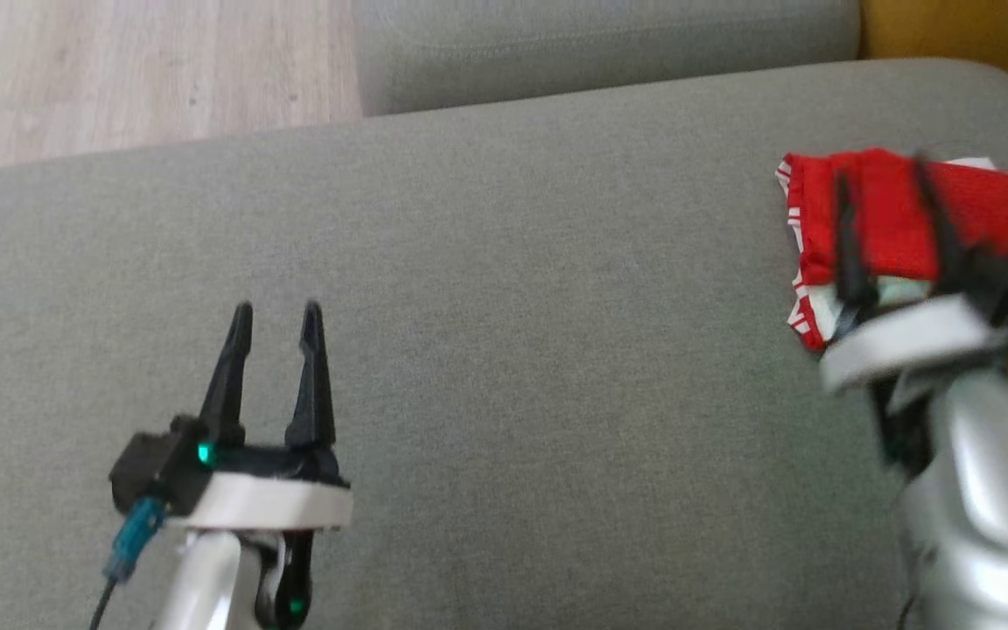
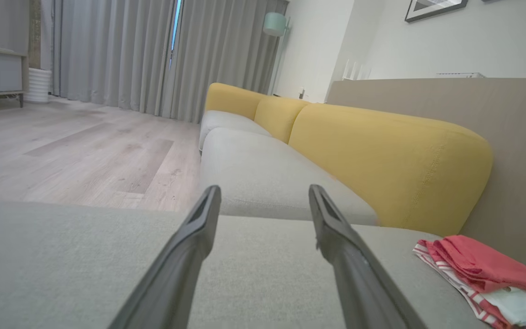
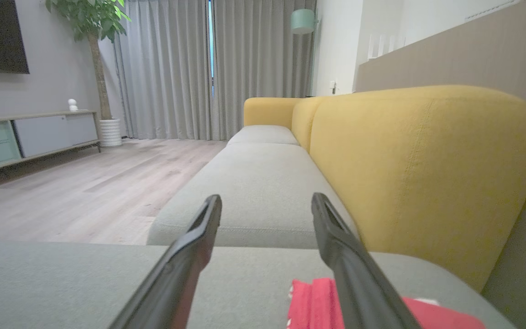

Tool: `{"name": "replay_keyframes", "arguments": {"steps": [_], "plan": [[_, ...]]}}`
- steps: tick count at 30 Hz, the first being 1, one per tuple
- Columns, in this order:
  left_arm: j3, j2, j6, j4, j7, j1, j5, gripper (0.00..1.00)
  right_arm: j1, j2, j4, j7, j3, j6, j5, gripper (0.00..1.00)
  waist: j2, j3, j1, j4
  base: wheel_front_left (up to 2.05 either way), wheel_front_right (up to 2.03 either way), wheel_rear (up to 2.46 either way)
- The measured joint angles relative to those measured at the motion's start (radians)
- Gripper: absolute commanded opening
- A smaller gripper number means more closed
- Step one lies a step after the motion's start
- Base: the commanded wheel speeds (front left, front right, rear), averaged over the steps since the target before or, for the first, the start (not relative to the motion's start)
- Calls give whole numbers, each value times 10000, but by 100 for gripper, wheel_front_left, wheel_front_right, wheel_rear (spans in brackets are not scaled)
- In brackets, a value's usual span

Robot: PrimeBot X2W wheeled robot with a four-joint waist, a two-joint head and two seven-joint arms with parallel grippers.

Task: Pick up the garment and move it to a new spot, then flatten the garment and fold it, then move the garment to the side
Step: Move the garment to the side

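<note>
The garment [image 1: 889, 223] is a folded red piece with red-and-white striped trim and a pale patch, lying at the right end of the grey sofa seat [image 1: 504, 289]. It also lies at the lower right of the left wrist view [image 2: 482, 269] and under the fingers in the right wrist view [image 3: 313, 306]. My right gripper [image 1: 880, 179] hovers over it, blurred, jaws open and holding nothing. My left gripper [image 1: 278, 311] is open above bare seat, far to the garment's left.
A yellow backrest [image 2: 381, 155] runs along the sofa's far side. A second grey seat cushion [image 1: 600, 44] adjoins at the top. Wooden floor [image 1: 119, 70] lies beyond the seat's upper-left edge. A cabinet [image 3: 30, 137] and potted tree [image 3: 94, 27] stand across the room.
</note>
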Motion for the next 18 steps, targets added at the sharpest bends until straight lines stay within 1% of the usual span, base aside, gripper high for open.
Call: {"name": "replay_keyframes", "arguments": {"steps": [4, 8, 11, 16, 18], "plan": [[63, 4, 2, 180, 0, 516, -196, 100, 1328, 531, -15, -253, -79, 0, 73, 100, 0, -244, 0, 6, 0, 0, 0], [217, 4, 2, 261, 2, 938, -560, 100, 2279, 675, -17, -384, -107, 0, 159, 100, 0, -440, 0, 10, 0, 0, 0], [311, 12, 0, 284, 2, 1118, -570, 100, 2574, 736, -15, -399, -92, 0, 251, 100, 0, -506, 1, 12, 0, 0, 0], [349, 10, -8, 188, 2, 1126, -700, 100, 2638, 784, -270, -401, 12, 0, 545, 100, 0, -518, 2, 0, 0, 0, 0], [364, 10, -82, 157, 2, 1126, -702, 100, 2638, 784, -370, -401, 8, 0, 545, 100, 0, -517, 2, -8, 0, 0, 0]]}}
